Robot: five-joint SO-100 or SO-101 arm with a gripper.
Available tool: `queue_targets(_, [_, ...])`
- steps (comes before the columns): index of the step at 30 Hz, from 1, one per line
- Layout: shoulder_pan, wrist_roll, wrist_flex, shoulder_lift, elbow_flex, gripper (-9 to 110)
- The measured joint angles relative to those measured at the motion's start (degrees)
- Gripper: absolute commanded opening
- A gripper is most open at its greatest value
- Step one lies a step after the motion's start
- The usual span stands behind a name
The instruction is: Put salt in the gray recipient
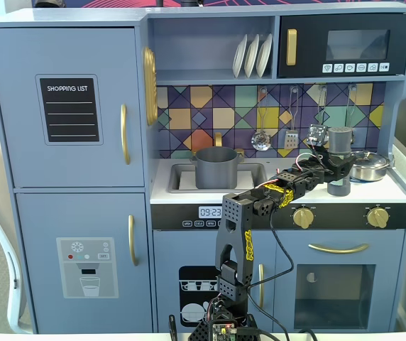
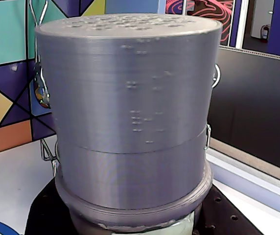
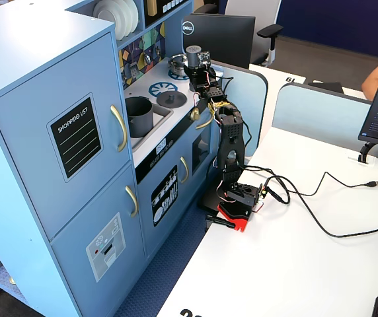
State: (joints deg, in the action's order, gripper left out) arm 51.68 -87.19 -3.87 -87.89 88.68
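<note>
The salt (image 1: 340, 140) is a tall dark-gray shaker standing upright at the right end of the toy kitchen's counter. It fills the wrist view, where the salt (image 2: 130, 98) shows a perforated top and a pale label strip at the bottom edge. My gripper (image 1: 338, 170) is shut on its body, one black jaw pressed to each side. In the wrist view the gripper (image 2: 130, 226) hugs the shaker's lower part. The gray recipient (image 1: 215, 168) stands in the sink at the left of the shaker, apart from the arm. In the side fixed view the salt (image 3: 193, 56) and the recipient (image 3: 138, 115) both show.
A shiny steel pan (image 1: 370, 165) sits just right of the shaker. Utensils (image 1: 261, 138) hang on the tiled back wall behind the counter. A flat gray lid (image 3: 170, 99) lies on the counter between sink and shaker. The microwave (image 1: 345, 46) overhangs the right end.
</note>
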Motion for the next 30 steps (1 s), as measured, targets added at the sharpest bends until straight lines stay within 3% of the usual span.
queue_targets(21, [-9.76, 15.64, 6.59, -7.91, -12.57, 0])
queue_targets(30, [-19.69, 26.28, 17.58, -17.31, -13.18, 0])
